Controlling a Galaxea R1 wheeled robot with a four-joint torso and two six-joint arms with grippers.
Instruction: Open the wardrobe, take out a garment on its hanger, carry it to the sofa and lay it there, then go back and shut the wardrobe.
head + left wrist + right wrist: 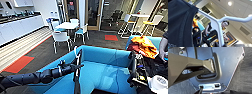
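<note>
— Where's the top?

— Hanging on its hanger (75,53) over the sofa (100,67), the black top (77,75) edge-on above the blue seat. The left gripper (76,67) is clamped on the hanger.

— And the right gripper?

— Can't tell. Orange clothing (144,45) lies on the sofa's far end.

A: Anybody see a label or a brand on anything in here?

B: Nope, nothing readable. There's some pale print at the bottom edge of the black garment (179,23), but it's cut off and too blurry to make out. No signs, no numbers that I can read anywhere else.
</note>
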